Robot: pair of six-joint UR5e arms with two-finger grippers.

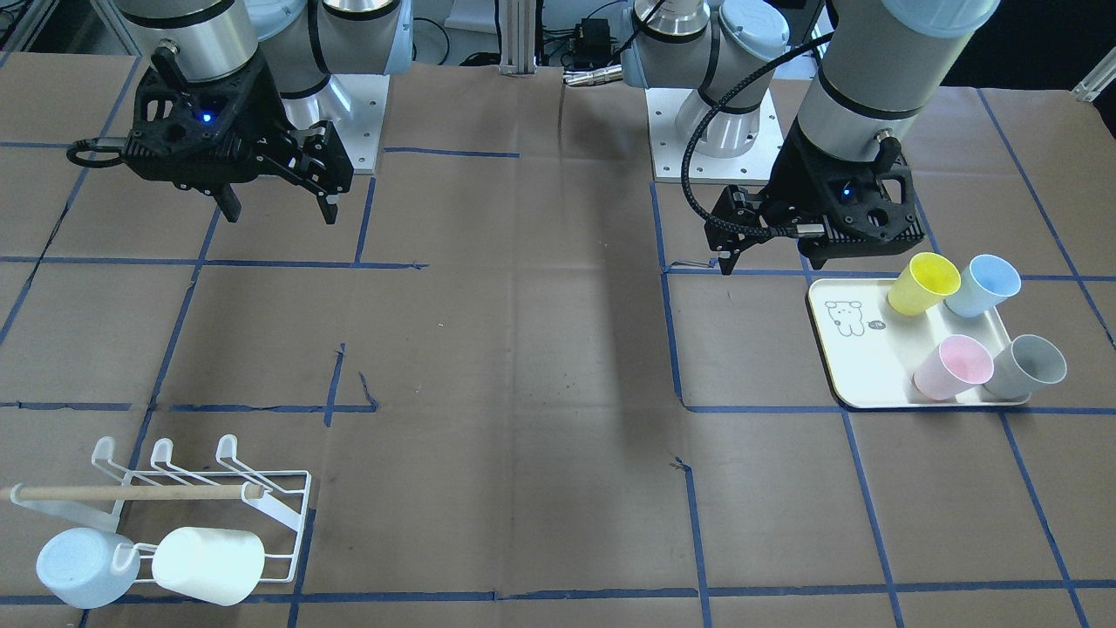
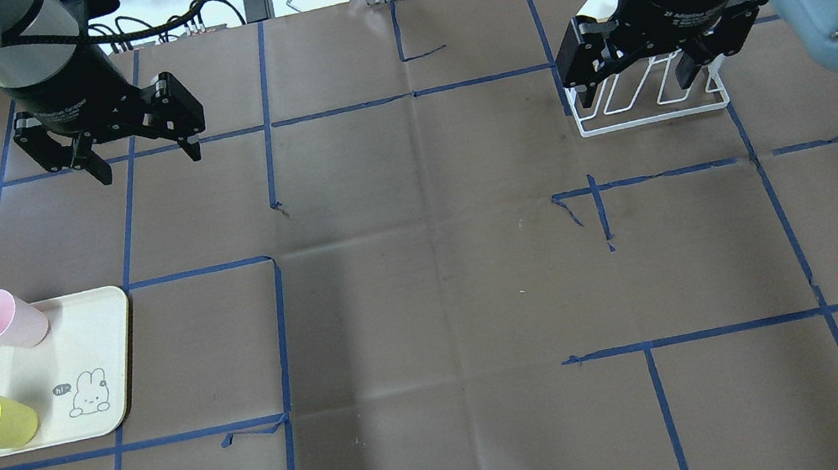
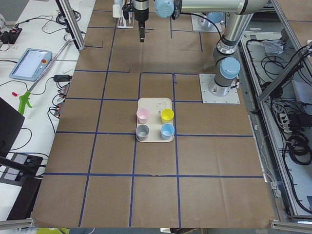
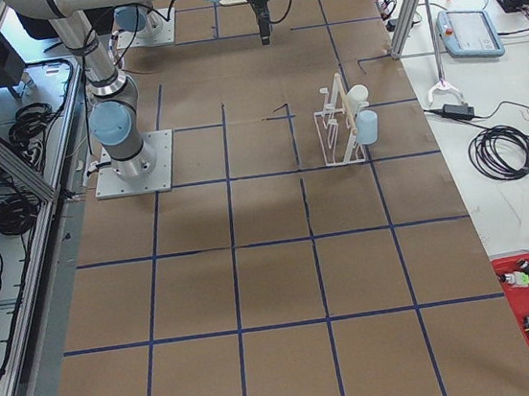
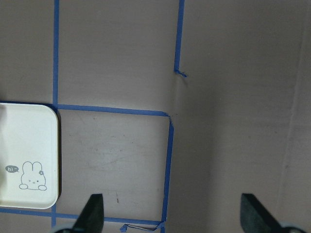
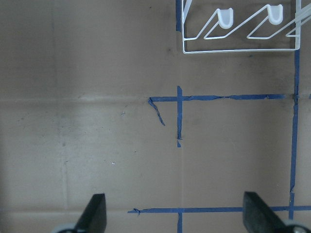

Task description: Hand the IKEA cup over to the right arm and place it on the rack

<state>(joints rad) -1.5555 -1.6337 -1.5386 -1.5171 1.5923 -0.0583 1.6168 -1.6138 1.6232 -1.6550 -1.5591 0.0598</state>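
Four cups stand on a cream tray [image 1: 859, 366]: yellow [image 1: 922, 283], blue [image 1: 983, 285], pink [image 1: 952, 366] and grey [image 1: 1029, 366]. My left gripper [image 1: 772, 249], on the arm with the ribbed hose, hangs open and empty above the table beside the tray. In the overhead view it [image 2: 149, 157] is up and to the right of the tray [image 2: 86, 333]. My right gripper [image 1: 281, 205] is open and empty. In the overhead view it [image 2: 637, 86] covers part of the white wire rack [image 2: 653, 106]. The rack [image 1: 200, 497] holds a pale blue cup [image 1: 83, 567] and a white cup [image 1: 209, 565].
Brown paper with a blue tape grid covers the table. The left wrist view shows the tray corner [image 5: 29, 145] with a rabbit drawing. The right wrist view shows the rack's base and prongs [image 6: 238, 29]. The two arm bases stand at the robot's edge.
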